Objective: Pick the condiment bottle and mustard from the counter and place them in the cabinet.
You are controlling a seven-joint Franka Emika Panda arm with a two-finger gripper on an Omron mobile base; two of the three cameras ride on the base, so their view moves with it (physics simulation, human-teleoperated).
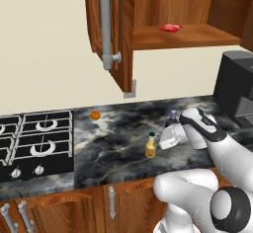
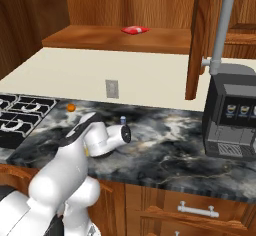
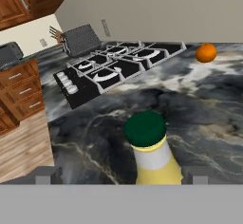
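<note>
The mustard [image 1: 150, 145] stands upright on the marble counter [image 1: 118, 143], a yellow bottle with a dark green cap. My gripper [image 1: 161, 143] sits just to its right, level with it. In the hand view the mustard [image 3: 151, 147] rises between the two fingertips [image 3: 47, 175], which stand wide apart and clear of it, so the gripper [image 3: 121, 177] is open. The dark condiment bottle [image 1: 173, 119] stands right behind my hand, partly covered; its bluish cap [image 2: 123, 119] peeks over the wrist. The wall cabinet [image 1: 188, 35] hangs open above, door [image 1: 106, 24] swung left.
A red packet [image 1: 170, 27] lies on the cabinet shelf. A small orange ball [image 1: 95, 114] rests on the counter near the black stove [image 1: 37, 138]. A dark coffee machine [image 1: 236, 89] stands at the right end. A wall outlet [image 2: 112, 88] is behind the counter.
</note>
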